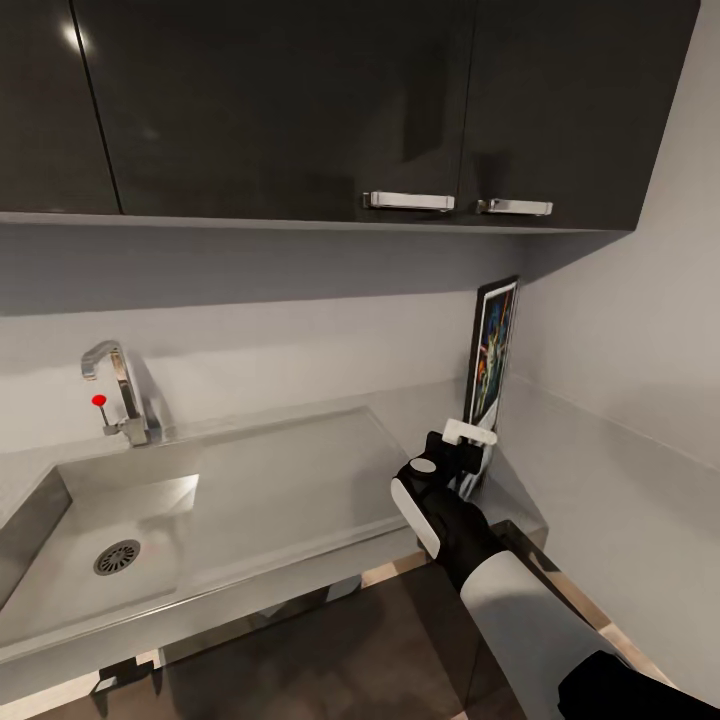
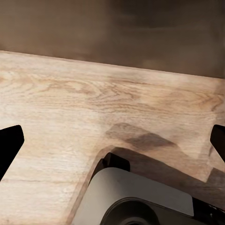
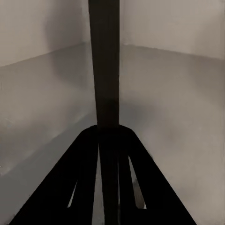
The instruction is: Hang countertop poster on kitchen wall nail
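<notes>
The right gripper [image 1: 478,462] pinches the near side edge of the poster [image 1: 494,362] in the corner of the kitchen countertop [image 1: 300,470].

The poster stands up tall, almost straight, near the corner where the two grey walls meet, and its picture side faces away from the sink [image 1: 120,535]. In the right wrist view, the poster [image 3: 105,65] looks like a thin dark strip seen from its edge, and the two black fingers [image 3: 84,187] are pressed close on both sides of it. The right gripper [image 3: 108,136] is clamped on the poster. The left gripper [image 2: 112,140] is spread wide apart, with one dark fingertip [image 2: 8,143] at each side of the picture, above a wooden floor [image 2: 70,103]. A tap [image 1: 118,390] with a red knob stands behind the sink. Dark cupboards [image 1: 300,100] hang over the countertop.
</notes>
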